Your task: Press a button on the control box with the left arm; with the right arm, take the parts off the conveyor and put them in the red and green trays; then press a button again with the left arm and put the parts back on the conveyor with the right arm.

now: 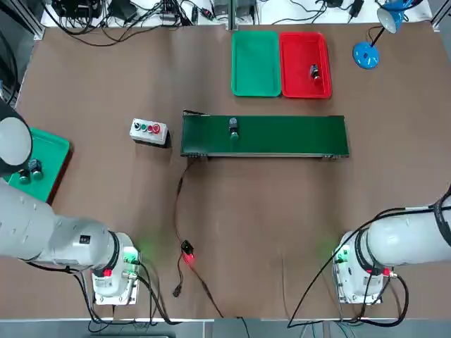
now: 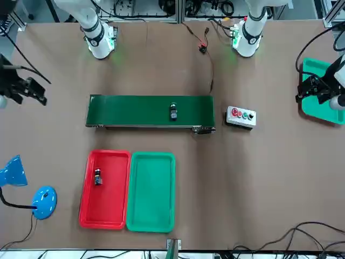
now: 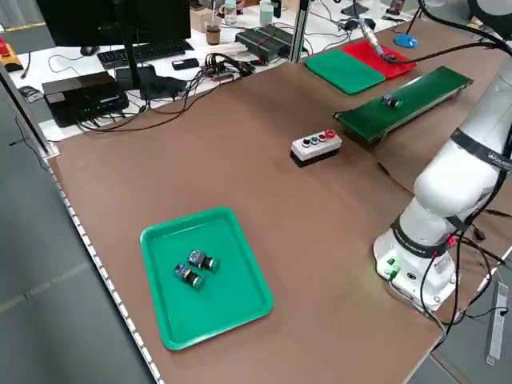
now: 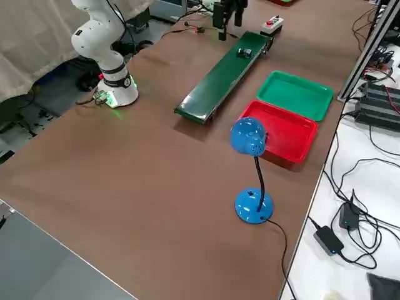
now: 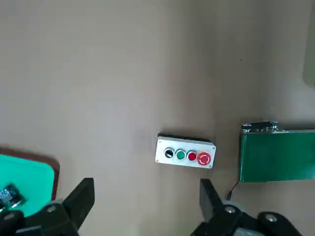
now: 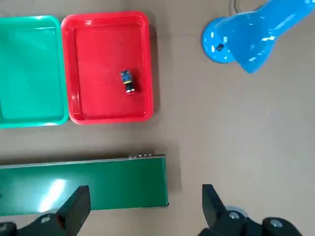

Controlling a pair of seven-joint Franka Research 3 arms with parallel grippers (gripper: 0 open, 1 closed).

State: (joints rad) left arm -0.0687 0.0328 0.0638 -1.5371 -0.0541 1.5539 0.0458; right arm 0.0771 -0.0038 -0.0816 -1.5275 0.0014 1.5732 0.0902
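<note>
- Control box (image 1: 149,131) on the brown worktop (image 1: 268,225), just beside the conveyor's end nearer the left arm, apart from it; green and red buttons in a row on top.
- Green conveyor (image 1: 282,135) across the middle of the worktop, carrying one small part (image 1: 233,127) toward the control-box end.
- Red tray (image 1: 296,84) and green tray (image 1: 255,63) side by side beyond the conveyor, edges touching; one small part (image 1: 314,72) inside the red tray, nothing visible in the green one.
- Left tool (image 5: 142,196) raised above the worktop, fingers spread wide, holding nothing; control box ahead of it in the left wrist view, well clear of the fingertips.
- Right tool (image 6: 142,201) raised above the conveyor's end on the right arm's side, fingers spread wide, holding nothing.
- Second green tray (image 3: 232,296) near the worktop's left edge, with two small parts (image 3: 194,268) lying close together inside.
- Blue desk lamp (image 1: 368,53) beyond the red tray, near the far right corner.
- Black cable (image 1: 180,211) from the conveyor's control-box end toward the near edge, with a small red-lit piece along it.
</note>
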